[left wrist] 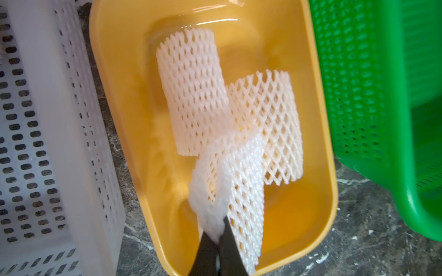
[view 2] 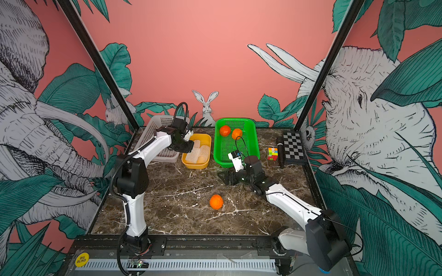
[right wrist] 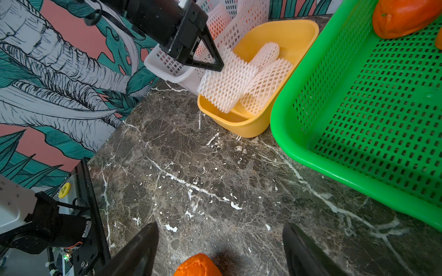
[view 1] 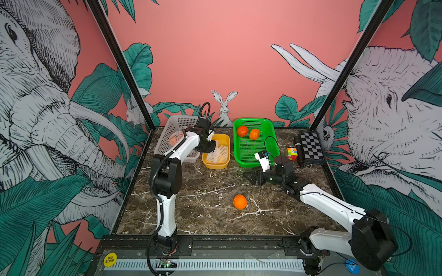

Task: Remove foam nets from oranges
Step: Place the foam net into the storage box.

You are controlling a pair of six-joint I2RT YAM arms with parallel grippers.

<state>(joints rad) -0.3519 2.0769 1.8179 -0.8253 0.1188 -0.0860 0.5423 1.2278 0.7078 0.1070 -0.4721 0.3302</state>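
Note:
My left gripper (left wrist: 221, 227) is shut on the pinched end of a white foam net (left wrist: 239, 181), which hangs into the yellow tub (left wrist: 299, 227). Two more empty foam nets (left wrist: 193, 95) (left wrist: 270, 124) lie in that tub. In both top views a bare orange (view 1: 240, 201) (view 2: 216, 201) rests on the marble table. My right gripper (right wrist: 220, 229) is open and well above the table, with that orange (right wrist: 197, 265) clear of its fingertips and untouched. Two bare oranges (view 1: 242, 131) (view 1: 254, 134) sit in the green basket (view 1: 248, 163). A netted orange (view 1: 175, 139) lies in the white basket (view 1: 165, 129).
The white basket, yellow tub and green basket stand side by side along the back of the table. A multicoloured puzzle cube (view 1: 292, 153), a black cylinder (view 1: 299, 153) and a checkerboard (view 1: 312, 146) lie at the back right. Black frame posts edge the table.

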